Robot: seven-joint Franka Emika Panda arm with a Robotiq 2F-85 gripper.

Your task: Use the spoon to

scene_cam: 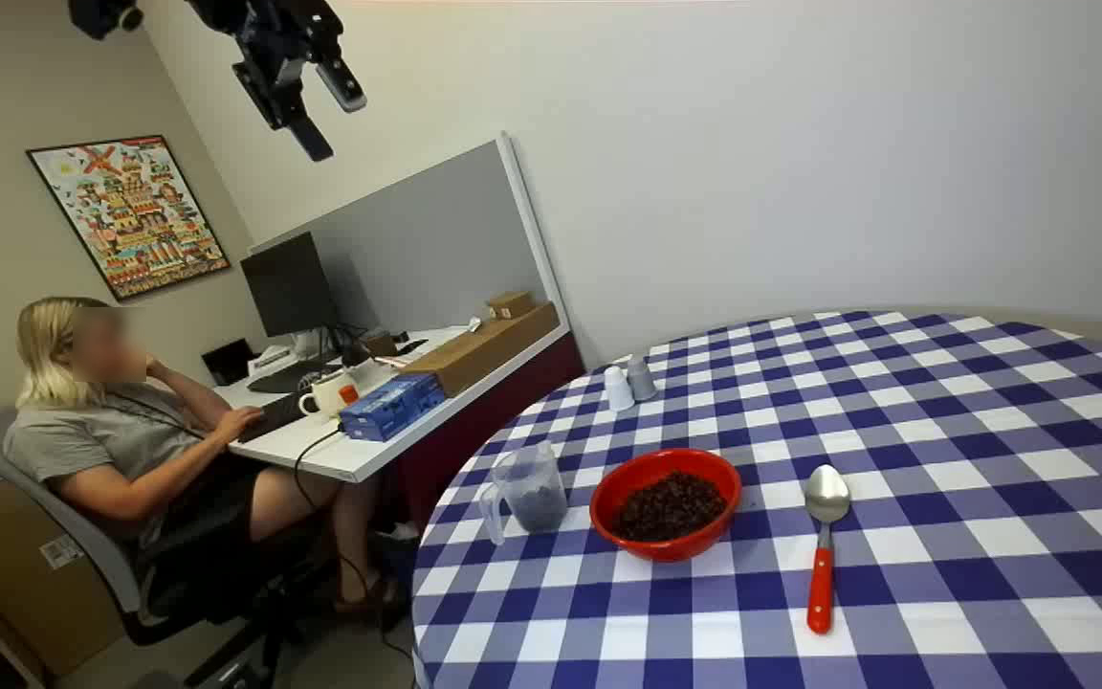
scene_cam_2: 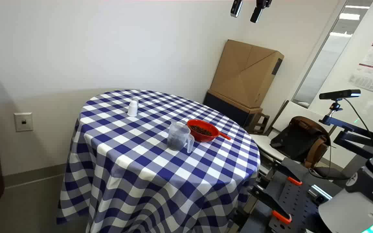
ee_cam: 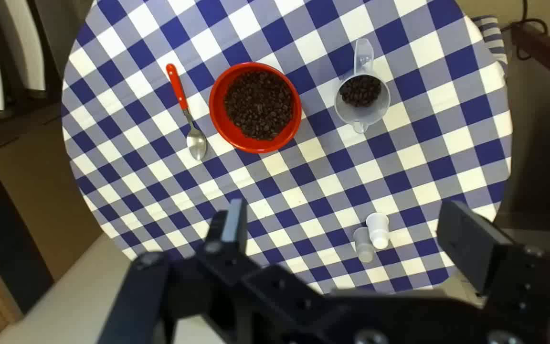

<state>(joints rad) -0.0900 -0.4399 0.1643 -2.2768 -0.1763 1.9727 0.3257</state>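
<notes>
Blue and white checks cover the round worktop (scene_cam: 981, 459), which stands before a pale wall (scene_cam: 752, 172); in an exterior view a blond-haired person (scene_cam: 121, 450) sits off to one side. The red-handled spoon (scene_cam: 823, 557) lies on the worktop just beside a red bowl (scene_cam: 661, 551), apart from it. Dark, bean-like pieces (scene_cam: 671, 507) fill much of the bowl, and a translucent jug (scene_cam: 530, 476) on the opposite side from the spoon holds more. Side by side stand a white container (ee_cam: 378, 229) and a grey container (ee_cam: 363, 244). High up, the end effector (scene_cam: 339, 126) is released, its two fingers (ee_cam: 466, 239) spread wide apart.
</notes>
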